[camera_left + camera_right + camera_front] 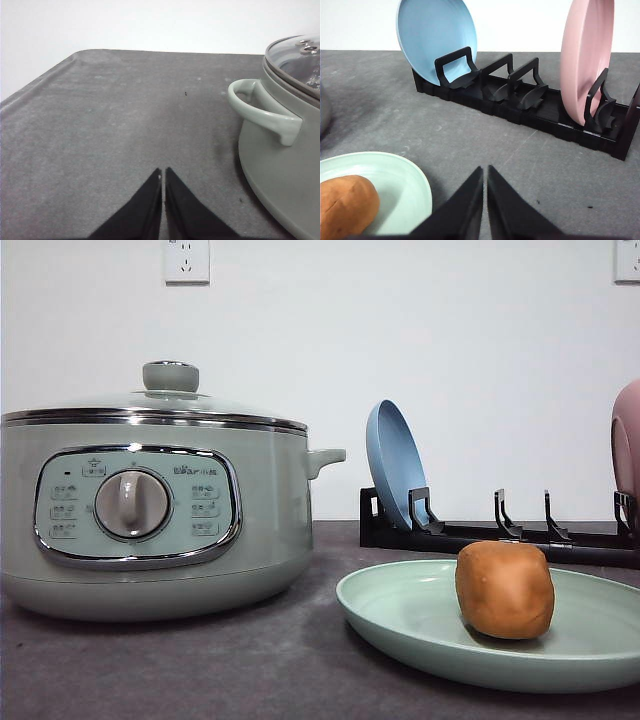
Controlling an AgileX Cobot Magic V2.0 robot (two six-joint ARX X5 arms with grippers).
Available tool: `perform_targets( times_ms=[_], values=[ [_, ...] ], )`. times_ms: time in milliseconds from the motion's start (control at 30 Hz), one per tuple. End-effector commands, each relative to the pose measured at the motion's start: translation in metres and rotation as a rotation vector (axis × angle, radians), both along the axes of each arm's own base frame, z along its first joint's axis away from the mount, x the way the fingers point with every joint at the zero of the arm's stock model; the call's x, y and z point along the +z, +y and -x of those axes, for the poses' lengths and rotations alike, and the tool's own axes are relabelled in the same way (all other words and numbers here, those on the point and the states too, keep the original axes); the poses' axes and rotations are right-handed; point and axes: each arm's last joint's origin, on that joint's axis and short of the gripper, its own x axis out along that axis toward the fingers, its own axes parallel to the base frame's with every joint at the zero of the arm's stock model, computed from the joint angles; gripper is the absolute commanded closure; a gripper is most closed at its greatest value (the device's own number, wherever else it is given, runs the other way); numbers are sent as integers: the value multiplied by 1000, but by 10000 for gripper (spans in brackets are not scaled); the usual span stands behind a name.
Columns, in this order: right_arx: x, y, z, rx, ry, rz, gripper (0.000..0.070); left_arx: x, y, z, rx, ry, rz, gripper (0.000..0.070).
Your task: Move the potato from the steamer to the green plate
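The steamer [150,505], lidded, is seen at the frame's left. The green plate [400,615] lies lower right, the potato [504,590] resting on it (task apparently done). The left gripper [163,175] and right gripper [485,172] are closed, empty. The potato could be rolled off if the plate is bumped.
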Motion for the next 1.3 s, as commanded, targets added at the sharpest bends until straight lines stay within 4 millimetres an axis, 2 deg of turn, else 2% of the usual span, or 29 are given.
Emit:
perform_targets(
  times_ms=[0,1267],
  values=[
    [-2,0,0,1,5,-11,699,-7,0,-1,4,23,9,698],
    [-2,0,0,1,5,-11,699,-7,0,-1,4,23,9,698]
  ],
)
